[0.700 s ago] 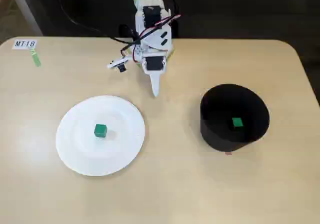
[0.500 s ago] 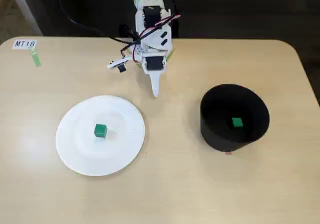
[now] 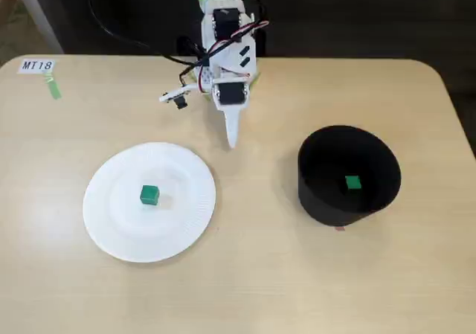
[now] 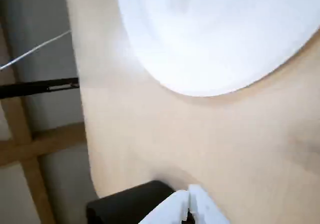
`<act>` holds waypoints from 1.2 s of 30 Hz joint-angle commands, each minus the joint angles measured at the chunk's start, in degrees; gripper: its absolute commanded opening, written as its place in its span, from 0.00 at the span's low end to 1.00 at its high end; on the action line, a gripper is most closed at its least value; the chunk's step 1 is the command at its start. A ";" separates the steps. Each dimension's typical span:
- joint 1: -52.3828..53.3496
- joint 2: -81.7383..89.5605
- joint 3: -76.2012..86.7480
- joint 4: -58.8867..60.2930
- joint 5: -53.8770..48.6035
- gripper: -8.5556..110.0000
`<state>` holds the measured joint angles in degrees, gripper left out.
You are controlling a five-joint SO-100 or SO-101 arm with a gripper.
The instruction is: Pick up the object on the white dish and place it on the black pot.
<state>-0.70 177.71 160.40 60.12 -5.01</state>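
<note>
In the fixed view a small green cube (image 3: pixel 149 194) lies near the middle of the white paper plate (image 3: pixel 119 230) at the left. A second green cube (image 3: pixel 352 182) lies inside the black pot (image 3: pixel 320 200) at the right, which has a small pink mark at its base. My gripper (image 3: pixel 231 140) hangs over the table at the back centre, between plate and pot, with its white fingers together and nothing in them. In the wrist view the shut fingertips (image 4: pixel 189 209) show at the bottom, the plate (image 4: pixel 215 39) is blurred at the top, and the pot (image 4: pixel 127 204) is at the bottom left.
A white label reading MT18 (image 3: pixel 36 65) with green tape (image 3: pixel 53 88) is stuck at the table's back left corner. Cables (image 3: pixel 178 55) run behind the arm's base. The table's far edge meets a dark background.
</note>
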 commanded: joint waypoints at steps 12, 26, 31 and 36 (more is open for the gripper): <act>11.43 -50.36 -56.95 17.84 -2.64 0.07; 24.08 -79.37 -63.19 22.76 -15.56 0.07; 26.72 -82.79 -64.69 20.39 -16.61 0.07; 28.48 -85.25 -64.69 16.70 -16.00 0.07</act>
<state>26.72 92.46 98.35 78.31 -21.36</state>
